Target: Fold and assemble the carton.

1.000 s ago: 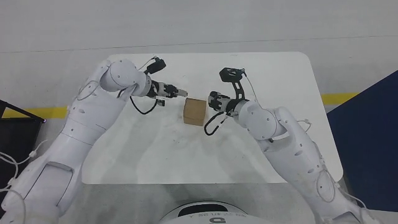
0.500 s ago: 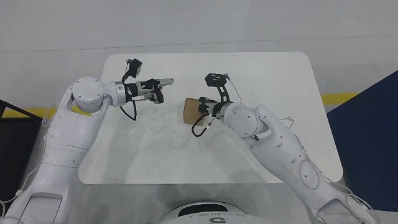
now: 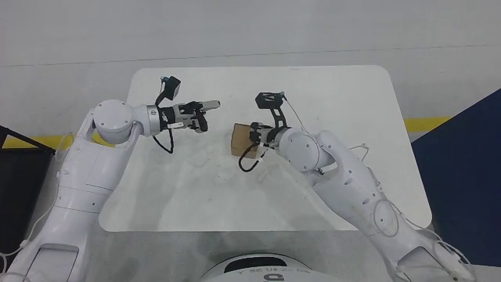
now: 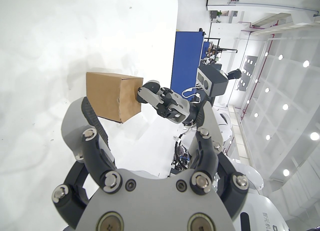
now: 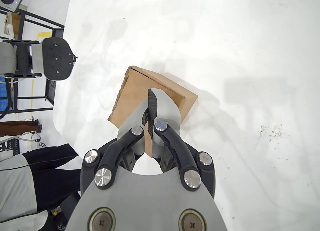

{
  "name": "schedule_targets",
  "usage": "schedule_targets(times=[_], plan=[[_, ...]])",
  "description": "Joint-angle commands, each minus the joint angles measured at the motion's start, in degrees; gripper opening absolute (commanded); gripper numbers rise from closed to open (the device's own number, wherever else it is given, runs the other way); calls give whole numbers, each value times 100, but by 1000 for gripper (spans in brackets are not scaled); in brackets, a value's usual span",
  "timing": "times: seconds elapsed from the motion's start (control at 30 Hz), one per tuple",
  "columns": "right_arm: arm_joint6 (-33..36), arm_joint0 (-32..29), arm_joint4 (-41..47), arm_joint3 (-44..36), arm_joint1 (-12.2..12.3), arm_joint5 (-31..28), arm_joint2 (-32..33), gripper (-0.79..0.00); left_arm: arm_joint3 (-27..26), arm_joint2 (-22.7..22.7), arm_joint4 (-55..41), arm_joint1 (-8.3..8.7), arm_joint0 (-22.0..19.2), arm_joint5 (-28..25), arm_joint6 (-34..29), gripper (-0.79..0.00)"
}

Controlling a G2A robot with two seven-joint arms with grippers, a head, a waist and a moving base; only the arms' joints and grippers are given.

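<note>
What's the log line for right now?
box: on table | right gripper: jaws shut, tip against box side | left gripper: jaws open, clear of box

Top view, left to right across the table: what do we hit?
left gripper, open → carton → right gripper, shut, against the carton's right side → bare table

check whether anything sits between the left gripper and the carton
Nothing visible does. Only bare table lies between the open left gripper and the carton. The right gripper, shut, touches the carton's opposite side, out of that path.
</note>
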Motion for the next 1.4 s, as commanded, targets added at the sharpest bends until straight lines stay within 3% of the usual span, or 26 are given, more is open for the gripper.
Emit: schedule_targets(times=[0.0,0.3,0.57,0.8,0.93,1.07,1.23,1.37], plan=[[21,-16,-27,-45,5,-2,30,-785,21,20,-19,0,7,-14,1,0],[134,-60,5,-184,9,-113,111,-785,84,132,-146,-11,15,-55,-30,0],[752,-627,302,-918,177,-1455,407,-785,245,206,-274,-24,-3,-153,-26,0],[1087,-578,272,-364,125,-1901,-196,-785,326,276,-354,-40,-53,-225,-6,0],[817,-362,-162,140,54,-1392,-405,-785,352,295,-350,-39,-66,-256,9,0],[545,-199,-37,392,28,-707,-101,-785,374,269,-342,-27,-40,-270,45,0],[517,-289,-161,246,146,-570,495,-785,436,181,-173,-17,-127,-455,414,0],[545,-631,-484,-156,286,-482,1021,-785,586,458,257,-88,-410,-750,839,0]])
